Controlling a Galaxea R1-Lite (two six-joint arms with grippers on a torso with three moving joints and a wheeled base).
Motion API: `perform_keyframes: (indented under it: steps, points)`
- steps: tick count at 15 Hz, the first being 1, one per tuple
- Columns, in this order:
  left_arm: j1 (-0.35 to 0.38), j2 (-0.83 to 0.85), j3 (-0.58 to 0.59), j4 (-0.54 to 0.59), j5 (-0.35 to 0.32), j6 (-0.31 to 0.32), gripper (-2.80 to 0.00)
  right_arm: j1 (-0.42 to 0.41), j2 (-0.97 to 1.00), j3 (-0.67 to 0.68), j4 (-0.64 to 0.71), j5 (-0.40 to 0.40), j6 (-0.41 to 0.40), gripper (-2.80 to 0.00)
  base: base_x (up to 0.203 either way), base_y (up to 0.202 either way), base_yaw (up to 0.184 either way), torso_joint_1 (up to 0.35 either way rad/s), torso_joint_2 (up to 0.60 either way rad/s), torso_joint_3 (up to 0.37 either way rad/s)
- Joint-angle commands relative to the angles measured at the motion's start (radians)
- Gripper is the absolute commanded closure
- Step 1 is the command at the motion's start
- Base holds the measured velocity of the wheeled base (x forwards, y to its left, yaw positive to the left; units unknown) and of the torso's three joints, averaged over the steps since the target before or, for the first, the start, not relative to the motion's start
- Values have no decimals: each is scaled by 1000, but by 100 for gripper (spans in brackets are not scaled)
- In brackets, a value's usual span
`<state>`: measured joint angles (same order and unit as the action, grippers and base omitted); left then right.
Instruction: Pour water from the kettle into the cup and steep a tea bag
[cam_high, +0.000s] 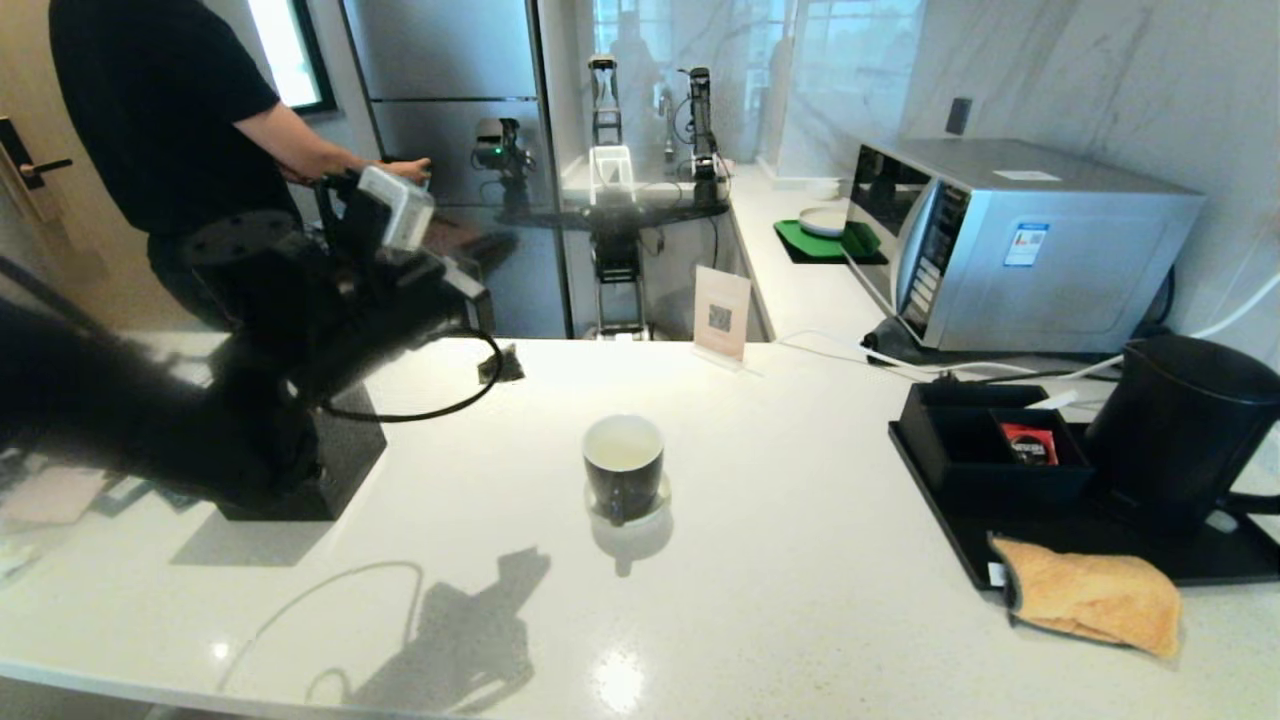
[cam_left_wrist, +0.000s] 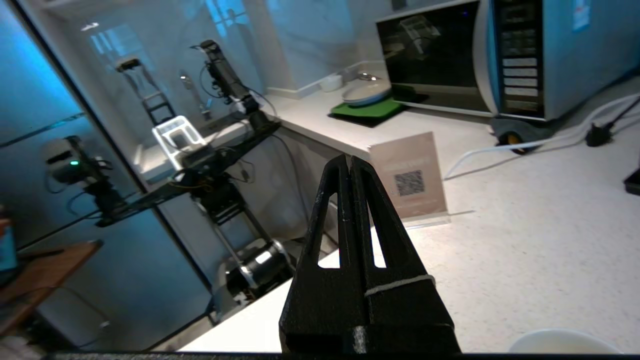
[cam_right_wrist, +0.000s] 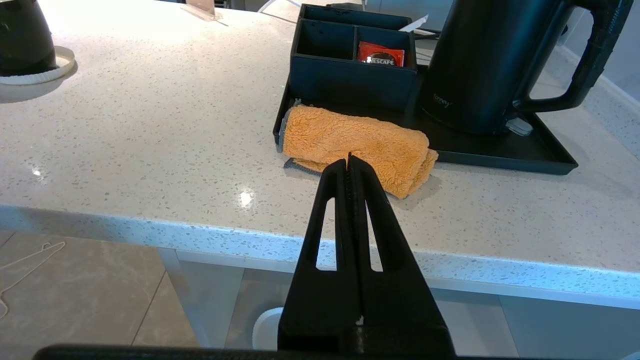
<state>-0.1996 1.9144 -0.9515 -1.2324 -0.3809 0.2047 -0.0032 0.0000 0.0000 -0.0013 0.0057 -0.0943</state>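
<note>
Black cup (cam_high: 623, 466) mid-counter, well right of and nearer than the raised left gripper (cam_left_wrist: 348, 165): jaws pressed together, empty. Right gripper (cam_right_wrist: 349, 162) likewise, above counter edge, kettle (cam_right_wrist: 480, 60) beyond.

White speckled stone counter (cam_high: 800, 560), glossy w/ light glare. Marble-look wall (cam_high: 1100, 80) behind a silver microwave (cam_high: 1020, 245) on the right. Steel fridge (cam_high: 450, 110) at the back left, glass partition (cam_high: 680, 100) beside it. Beige tile floor (cam_right_wrist: 75, 300) under the counter edge. Door w/ black handle (cam_high: 30, 165) far left.
</note>
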Motion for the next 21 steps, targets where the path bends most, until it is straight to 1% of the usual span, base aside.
perform_keyframes:
  steps: [1,4,6,9,12,17,19,21]
  points:
    - [50,-84,-3,29,-1,1,0,0,0,0,0,0,-1,0,0,0,0,0,0,0]
    - [115,-155,2,79,0,1,0,0,1,0,0,0,-1,0,0,0,0,0,0,0]
    - [162,-190,3,119,24,-3,0,0,0,0,0,0,-1,0,0,0,0,0,0,0]
    - [243,-221,2,151,34,-14,0,0,1,0,0,0,-1,0,0,0,0,0,0,0]
    - [340,-248,1,201,34,-13,0,0,0,0,0,0,-1,0,0,0,0,0,0,0]
    - [500,-248,7,220,36,-13,0,0,0,0,0,0,-1,0,0,0,0,0,0,0]
    - [543,-232,10,220,37,-12,0,0,0,0,0,0,-1,0,0,0,0,0,0,0]
    - [566,-207,10,219,37,-11,0,0,0,0,0,0,-1,0,0,0,0,0,0,0]
